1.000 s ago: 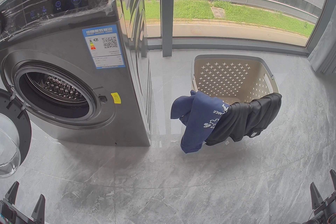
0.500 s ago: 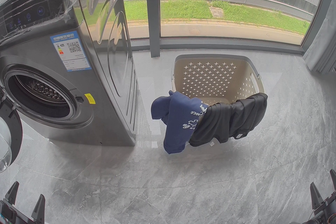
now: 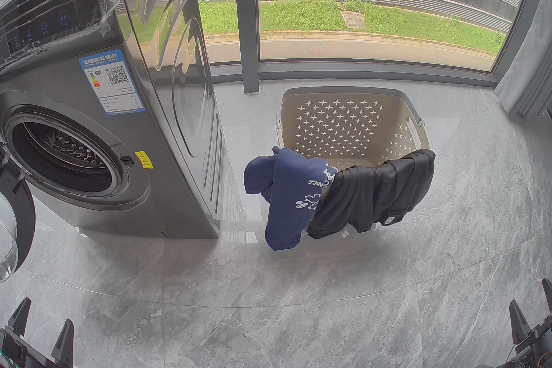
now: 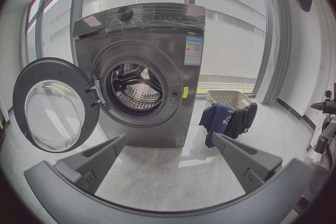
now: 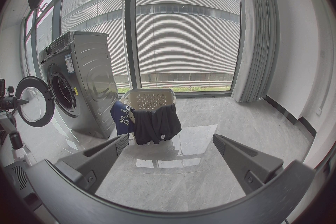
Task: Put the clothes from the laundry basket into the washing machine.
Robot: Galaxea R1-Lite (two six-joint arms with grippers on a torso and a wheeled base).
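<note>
While the left gripper (image 4: 168,135) and right gripper (image 5: 170,137) gape empty, clothes (image 3: 290,196) overhang the laundry basket (image 3: 345,90) rim. A snagged pull could tip it.

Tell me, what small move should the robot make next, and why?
Probably roll closer to the laundry basket and reach the right gripper toward the black garment draped over its near rim. Both that gripper and the left gripper are open, empty and far from the basket; the washing machine door stands open.

The grey, seemingly marble floor (image 3: 322,306) carries the washing machine (image 3: 161,179) and, nearby, the laundry basket (image 3: 345,122).
</note>
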